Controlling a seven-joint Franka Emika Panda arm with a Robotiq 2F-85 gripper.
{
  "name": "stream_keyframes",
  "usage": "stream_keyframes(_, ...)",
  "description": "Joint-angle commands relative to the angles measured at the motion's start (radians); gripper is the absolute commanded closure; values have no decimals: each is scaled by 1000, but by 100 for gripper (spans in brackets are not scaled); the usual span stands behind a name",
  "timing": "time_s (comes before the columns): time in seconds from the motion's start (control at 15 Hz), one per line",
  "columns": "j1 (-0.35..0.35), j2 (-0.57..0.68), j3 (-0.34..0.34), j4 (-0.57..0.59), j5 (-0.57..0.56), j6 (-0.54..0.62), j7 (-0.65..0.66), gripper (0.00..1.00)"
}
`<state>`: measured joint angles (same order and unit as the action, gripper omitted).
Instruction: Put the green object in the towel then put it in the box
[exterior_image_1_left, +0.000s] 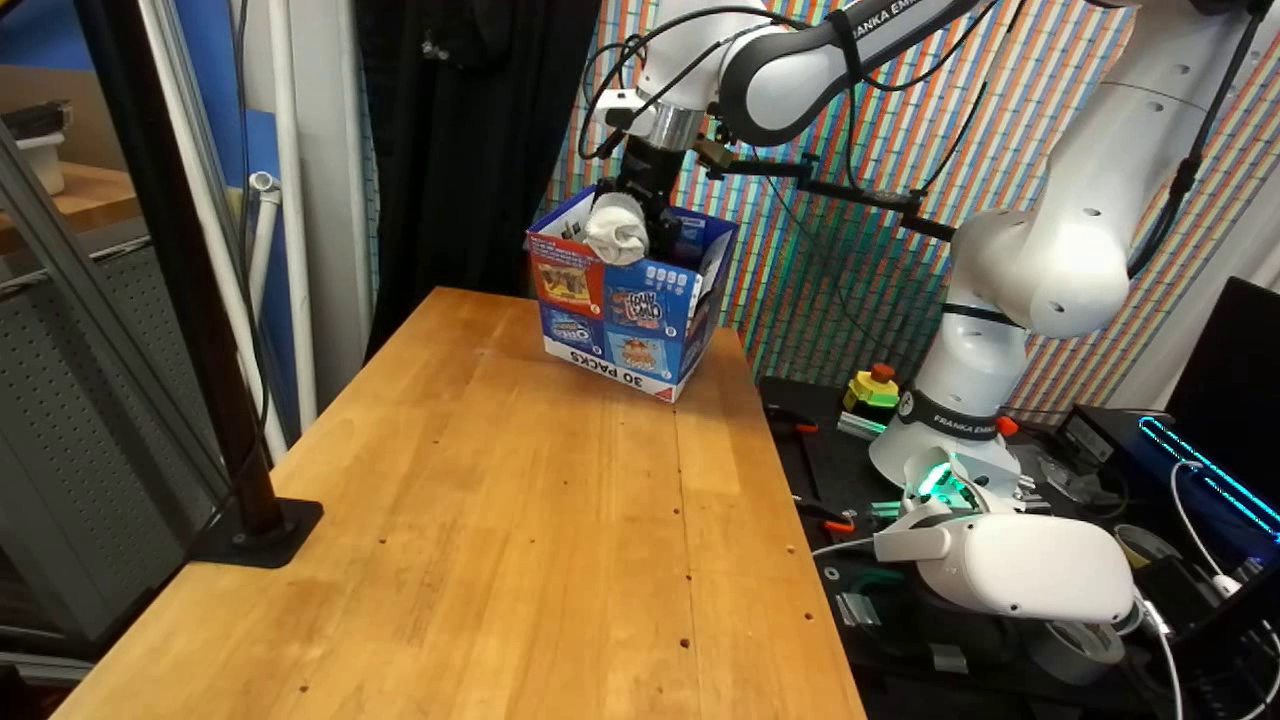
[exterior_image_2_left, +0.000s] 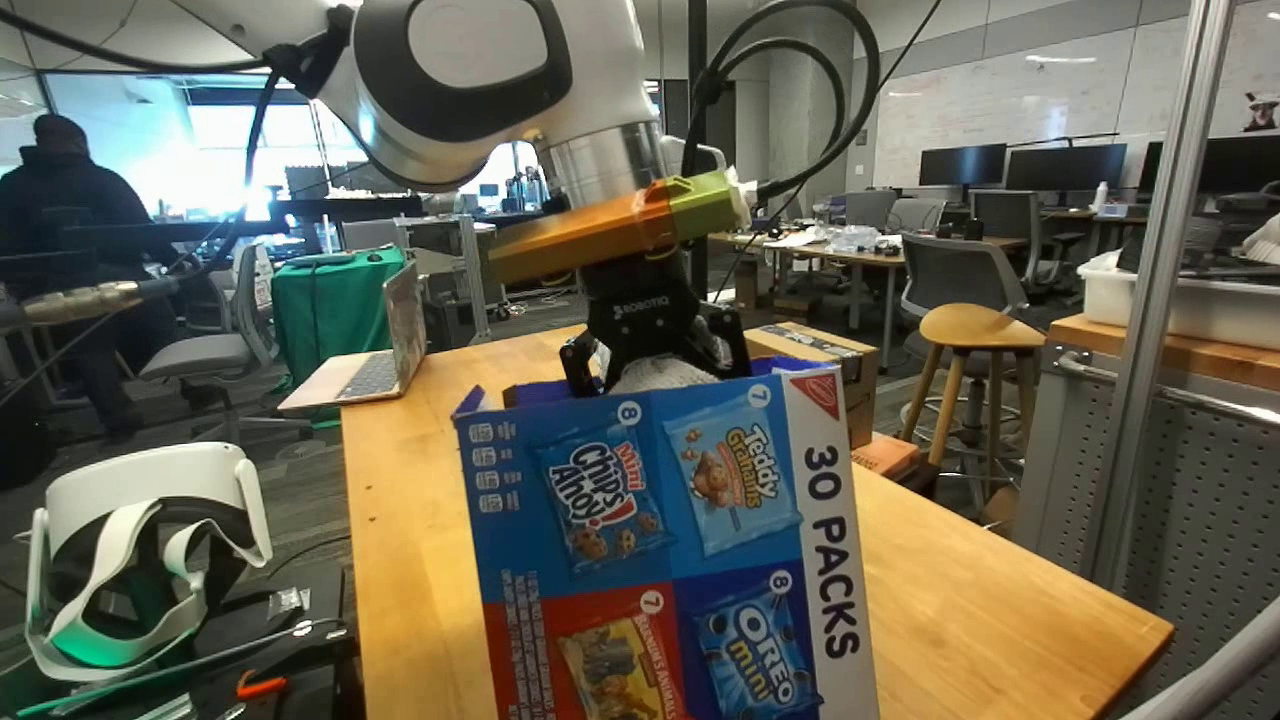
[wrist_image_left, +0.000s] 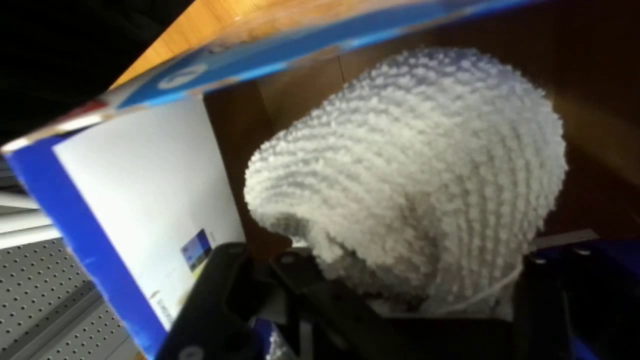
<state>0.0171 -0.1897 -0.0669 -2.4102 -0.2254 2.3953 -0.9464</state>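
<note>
White towel (wrist_image_left: 425, 150) between the fingers (exterior_image_2_left: 577, 365), near the box rim (wrist_image_left: 280, 59), clearance below unclear

In an exterior view the bench (exterior_image_1_left: 520, 520) is looked along from above, with the box (exterior_image_1_left: 625, 310) at its far end. In an exterior view the box is faced from close by, with the stool (exterior_image_2_left: 980, 328) at far right. The bench, box and white headset (exterior_image_1_left: 1040, 565) are shared by both exterior views. In the wrist view the box is looked into closely, past the jaws.
</note>
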Motion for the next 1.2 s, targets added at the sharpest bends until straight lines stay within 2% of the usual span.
stream_keyframes(0.0, -33, 6, -27, 47, -29, 30, -41, 93)
stream_keyframes(0.33, -63, 8, -43, 58, -75, 59, -59, 91)
stream_keyframes(0.67, -60, 38, -36, 17, -111, 51, -82, 91)
stream_keyframes(1.13, -45, 71, -15, -13, -105, 60, -121, 91)
